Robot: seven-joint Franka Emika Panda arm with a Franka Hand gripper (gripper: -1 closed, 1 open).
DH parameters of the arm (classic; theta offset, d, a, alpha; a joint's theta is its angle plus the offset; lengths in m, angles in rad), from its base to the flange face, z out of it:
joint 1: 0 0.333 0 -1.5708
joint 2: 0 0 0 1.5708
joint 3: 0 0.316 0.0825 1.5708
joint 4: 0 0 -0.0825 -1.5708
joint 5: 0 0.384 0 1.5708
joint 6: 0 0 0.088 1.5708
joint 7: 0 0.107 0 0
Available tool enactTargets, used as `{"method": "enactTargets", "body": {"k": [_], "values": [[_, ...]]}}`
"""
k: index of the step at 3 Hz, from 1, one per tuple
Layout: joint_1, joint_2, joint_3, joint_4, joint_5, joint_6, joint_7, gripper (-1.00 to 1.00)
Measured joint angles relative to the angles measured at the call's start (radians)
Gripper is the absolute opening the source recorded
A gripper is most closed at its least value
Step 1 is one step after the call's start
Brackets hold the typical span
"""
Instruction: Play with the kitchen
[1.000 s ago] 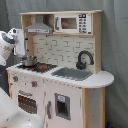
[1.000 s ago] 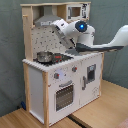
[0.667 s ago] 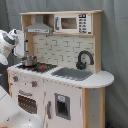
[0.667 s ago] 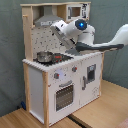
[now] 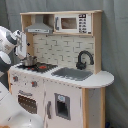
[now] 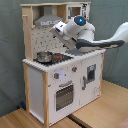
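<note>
I have the large white and pale-wood toy play kitchen point(image 5: 62, 75) standing upright on a wooden floor point(image 6: 95, 107) in front of a grey curtain point(image 5: 115, 50). On its counter I note a black stovetop point(image 5: 40, 66) carrying a small metal pot point(image 5: 27, 61), a grey sink point(image 5: 72, 73) and a black curved faucet point(image 5: 84, 59). Above sit a grey hood point(image 5: 41, 27) and an upper shelf with a white toy microwave point(image 5: 72, 23).

The white robot arm point(image 6: 82, 31) reaches toward the counter from the second exterior view's right, its wrist held in front of the kitchen, above counter height. The gripper point(image 6: 54, 31) points toward the tiled back panel point(image 5: 62, 49), under the hood. I cannot tell from either exterior view how its fingers stand, nor whether anything is held.

My judgement: the pot lies below the gripper and slightly to the second exterior view's left, apart from it, so any coming move on the pot would call for a descent
</note>
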Motion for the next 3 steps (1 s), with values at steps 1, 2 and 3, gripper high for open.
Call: {"method": "enactTargets", "body": {"k": [1,2,3], "values": [[-0.014,0.024,0.018,0.0,0.059,-0.051,-0.098,1.0],[-0.036,0.042,0.05,0.002,0.111,-0.088,-0.179,1.0],[-0.071,0.051,0.093,0.01,0.159,-0.119,-0.251,1.0]]}}
